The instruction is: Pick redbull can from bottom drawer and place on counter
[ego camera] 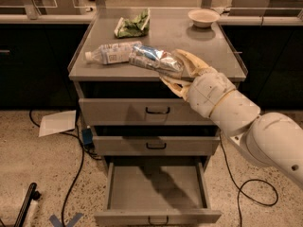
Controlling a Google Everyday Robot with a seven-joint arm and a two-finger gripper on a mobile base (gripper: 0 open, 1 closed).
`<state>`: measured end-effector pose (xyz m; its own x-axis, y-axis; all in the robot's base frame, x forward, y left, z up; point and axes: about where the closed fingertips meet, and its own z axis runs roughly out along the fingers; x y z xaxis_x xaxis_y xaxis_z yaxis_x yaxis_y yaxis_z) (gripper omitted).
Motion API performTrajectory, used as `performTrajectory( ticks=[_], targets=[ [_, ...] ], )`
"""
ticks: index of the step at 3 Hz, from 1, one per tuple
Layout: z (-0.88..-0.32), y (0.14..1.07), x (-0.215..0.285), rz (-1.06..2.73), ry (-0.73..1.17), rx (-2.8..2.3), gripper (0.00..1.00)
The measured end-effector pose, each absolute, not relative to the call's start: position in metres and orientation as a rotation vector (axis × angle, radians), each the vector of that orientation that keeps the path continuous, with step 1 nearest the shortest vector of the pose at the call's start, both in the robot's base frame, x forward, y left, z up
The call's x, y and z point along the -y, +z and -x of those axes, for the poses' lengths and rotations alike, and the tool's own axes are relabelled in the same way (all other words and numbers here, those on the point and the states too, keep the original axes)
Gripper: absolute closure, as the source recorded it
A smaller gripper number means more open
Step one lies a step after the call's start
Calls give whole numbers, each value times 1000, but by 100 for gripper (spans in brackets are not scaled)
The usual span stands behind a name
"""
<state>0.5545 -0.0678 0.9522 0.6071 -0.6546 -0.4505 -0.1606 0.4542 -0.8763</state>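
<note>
My gripper (178,70) is shut on the redbull can (154,59), a slim silver can with blue patches, held lying sideways. The can hangs just above the front edge of the counter (208,46), near the middle. Its free end points left and lies close to the plastic bottle (111,52). The bottom drawer (156,190) is pulled fully open below, and its grey tray shows nothing inside. The pale arm reaches in from the lower right.
The clear plastic bottle lies on its side at the counter's left front. A green crumpled bag (133,25) sits at the back left and a pale bowl (203,17) at the back right. The two upper drawers (157,110) are shut. Cables and a paper sheet (57,123) lie on the floor at left.
</note>
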Motion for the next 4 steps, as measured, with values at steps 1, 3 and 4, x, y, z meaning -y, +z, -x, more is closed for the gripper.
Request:
performTrajectory(
  ticks=[1, 3, 4],
  targets=[
    [-555, 952, 68, 1084, -362, -900, 100],
    [-579, 951, 80, 1042, -337, -929, 100],
    [-600, 960, 93, 1072, -270, -959, 100]
  ],
)
